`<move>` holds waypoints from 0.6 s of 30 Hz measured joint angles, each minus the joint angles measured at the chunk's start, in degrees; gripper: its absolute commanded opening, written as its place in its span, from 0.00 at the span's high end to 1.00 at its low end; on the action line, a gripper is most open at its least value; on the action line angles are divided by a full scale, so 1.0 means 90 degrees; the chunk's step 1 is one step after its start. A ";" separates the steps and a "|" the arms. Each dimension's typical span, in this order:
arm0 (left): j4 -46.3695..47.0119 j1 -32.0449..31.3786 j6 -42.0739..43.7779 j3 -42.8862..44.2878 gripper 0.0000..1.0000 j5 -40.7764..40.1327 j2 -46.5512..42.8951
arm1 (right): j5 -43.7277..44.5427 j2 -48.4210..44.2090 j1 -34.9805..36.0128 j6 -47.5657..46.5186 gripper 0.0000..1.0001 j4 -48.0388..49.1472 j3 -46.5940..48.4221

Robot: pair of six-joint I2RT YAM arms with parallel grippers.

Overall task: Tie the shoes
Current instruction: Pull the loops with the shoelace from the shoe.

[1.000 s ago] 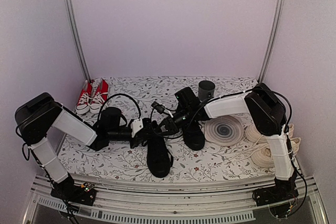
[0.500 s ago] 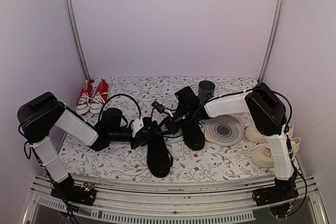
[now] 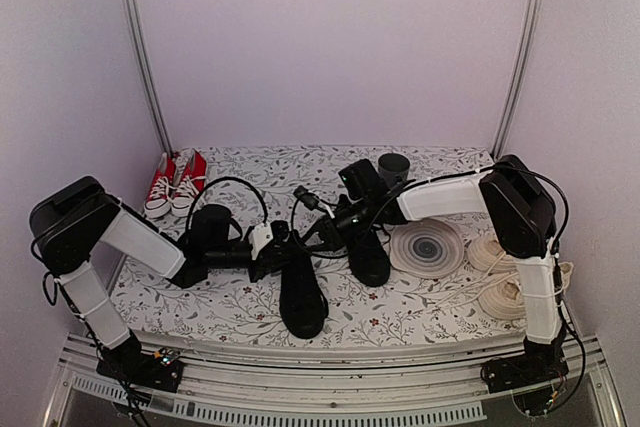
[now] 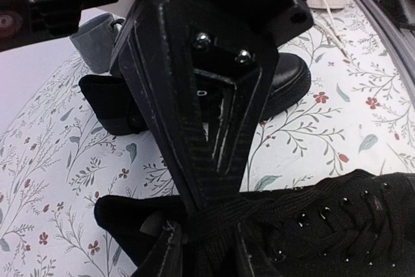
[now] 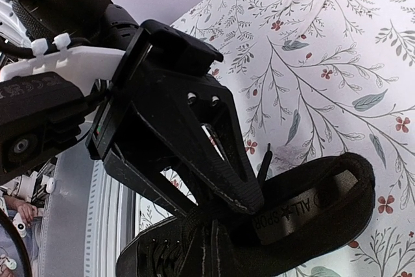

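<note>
Two black low-top shoes stand on the floral mat. The near shoe (image 3: 302, 297) points toward the arms, and the other shoe (image 3: 368, 257) stands to its right and further back. My left gripper (image 3: 283, 245) is over the near shoe's opening, shut on a black lace (image 4: 279, 209) where it crosses the tongue. My right gripper (image 3: 322, 230) is just right of it, shut on another strand of lace above the same shoe (image 5: 305, 215). A loose lace end (image 5: 264, 160) sticks up beside its fingers. The knot area is hidden under the fingers.
Small red-and-white sneakers (image 3: 175, 184) stand at the back left. A grey cup (image 3: 393, 169) is behind the far shoe. A white spiral disc (image 3: 427, 247) lies to the right, and cream sneakers (image 3: 505, 282) sit at the right edge.
My right wrist has shifted slightly back and to the right, drawing its lace strand with it. The left gripper and both shoes have barely moved.
</note>
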 measured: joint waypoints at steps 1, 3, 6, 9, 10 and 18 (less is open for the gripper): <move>0.0000 0.0000 0.0000 -0.0002 0.74 0.0002 -0.0002 | 0.0012 0.0000 -0.0007 0.0000 0.99 0.0000 -0.0002; -0.0002 0.0000 0.0005 -0.0019 0.74 0.0002 -0.0015 | 0.0044 0.0000 -0.0015 0.0000 0.99 0.0000 -0.0024; -0.0010 0.0000 0.0024 -0.0066 0.74 0.0007 -0.0061 | 0.0090 0.0000 -0.0022 0.0002 0.99 -0.0002 -0.0039; -0.0015 -0.0002 0.0046 -0.0117 0.84 0.0019 -0.0136 | 0.0100 0.0000 -0.0029 0.0007 0.99 -0.0002 -0.0039; -0.0017 -0.0002 0.0044 -0.0126 0.86 0.0027 -0.0155 | 0.0100 0.0000 -0.0029 0.0007 0.99 -0.0002 -0.0039; -0.0073 -0.0002 0.0075 -0.0236 0.84 0.0087 -0.0313 | 0.0109 -0.0002 -0.0061 0.0000 0.99 -0.0005 -0.0044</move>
